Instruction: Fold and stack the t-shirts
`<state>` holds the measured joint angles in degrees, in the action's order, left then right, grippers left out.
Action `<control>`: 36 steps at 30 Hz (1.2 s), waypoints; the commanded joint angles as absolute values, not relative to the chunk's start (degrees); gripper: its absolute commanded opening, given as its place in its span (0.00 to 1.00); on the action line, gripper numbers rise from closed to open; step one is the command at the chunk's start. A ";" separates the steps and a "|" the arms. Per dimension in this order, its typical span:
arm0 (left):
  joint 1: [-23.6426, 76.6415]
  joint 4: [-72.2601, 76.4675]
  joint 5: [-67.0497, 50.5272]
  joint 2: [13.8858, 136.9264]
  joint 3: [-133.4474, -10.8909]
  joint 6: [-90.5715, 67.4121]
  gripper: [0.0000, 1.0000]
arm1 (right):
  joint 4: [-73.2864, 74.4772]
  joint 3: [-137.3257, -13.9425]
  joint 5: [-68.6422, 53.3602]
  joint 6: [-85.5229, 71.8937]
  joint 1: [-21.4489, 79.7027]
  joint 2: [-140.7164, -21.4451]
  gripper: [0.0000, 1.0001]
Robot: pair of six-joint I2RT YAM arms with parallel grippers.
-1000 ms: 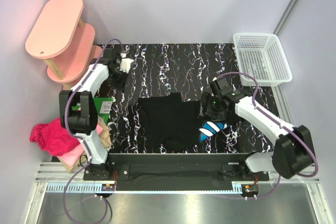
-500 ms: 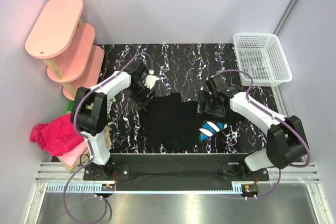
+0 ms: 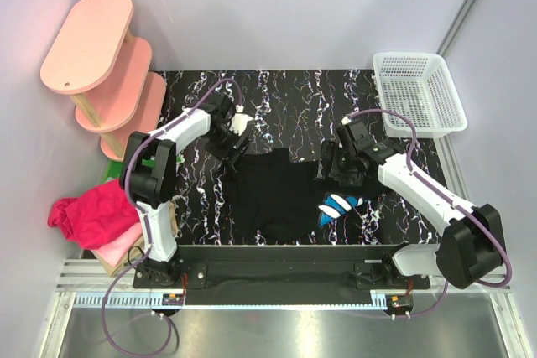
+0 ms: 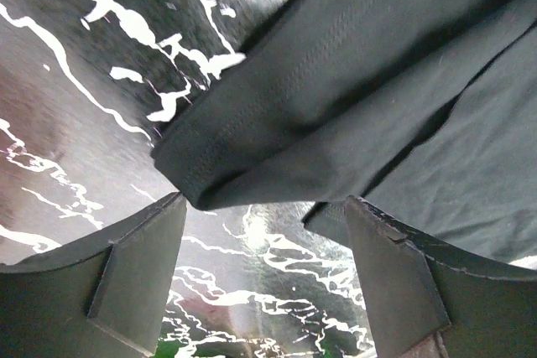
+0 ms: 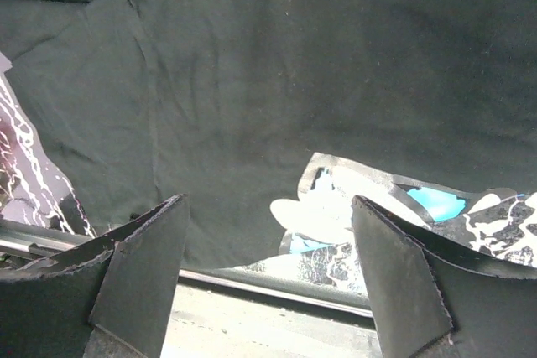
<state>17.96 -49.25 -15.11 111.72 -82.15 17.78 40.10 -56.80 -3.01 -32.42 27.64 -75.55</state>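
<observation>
Lying ahead of spread, empty left fingers (image 4: 134, 282) and right fingers (image 5: 138, 266): black t-shirt (image 3: 270, 190), seemingly untouched.

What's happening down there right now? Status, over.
Left gripper open at the sleeve hem. Right gripper open over the black t-shirt, lying spread, unheld. Blue-and-white patch peeks out beside it.

1. The left arm (image 3: 179, 129) rises from its base, bends at the elbow and reaches forward and inward, with the wrist tipped down and its jaws spread wide.
2. The right arm (image 3: 417, 184) stretches forward and to the left, with the wrist angled down and its jaws spread wide too.
</observation>
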 commanded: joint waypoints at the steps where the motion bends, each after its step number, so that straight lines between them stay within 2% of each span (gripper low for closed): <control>1: 17.93 -46.85 -14.06 112.76 -84.20 16.79 0.82 | 39.29 -56.08 -4.30 -33.31 27.51 -73.92 0.84; 7: 17.67 -45.26 -12.13 114.08 -84.20 16.70 0.82 | 39.20 -55.55 -4.66 -33.40 27.51 -72.60 0.84; 10: 17.67 -45.09 -12.65 114.87 -83.67 16.70 0.79 | 39.20 -55.11 -4.66 -33.57 27.51 -72.25 0.83; 14: 17.67 -44.47 -13.88 115.05 -82.18 16.70 0.49 | 39.11 -54.58 -4.05 -33.66 27.42 -71.81 0.82; 15: 17.67 -44.39 -14.15 114.87 -82.18 16.70 0.27 | 39.20 -54.58 -3.69 -33.49 27.51 -71.98 0.82; 17: 17.67 -44.30 -14.85 114.70 -82.44 16.44 0.05 | 39.20 -54.49 -2.91 -33.22 27.42 -72.33 0.82; 18: 17.67 -44.30 -14.77 114.61 -82.70 16.17 0.00 | 39.20 -54.49 -2.55 -33.22 27.42 -72.51 0.82; 28: 11.17 -45.52 -16.52 108.29 -81.13 18.37 0.00 | 39.20 -55.55 1.49 -31.29 23.82 -76.90 0.88; 32: 5.03 -46.49 -15.82 104.78 -79.02 20.91 0.00 | 38.67 -56.95 2.29 -29.10 22.68 -82.42 0.89; 36: 2.99 -47.11 -16.79 102.14 -76.03 22.93 0.00 | 36.83 -58.97 0.80 -28.30 22.50 -88.14 0.88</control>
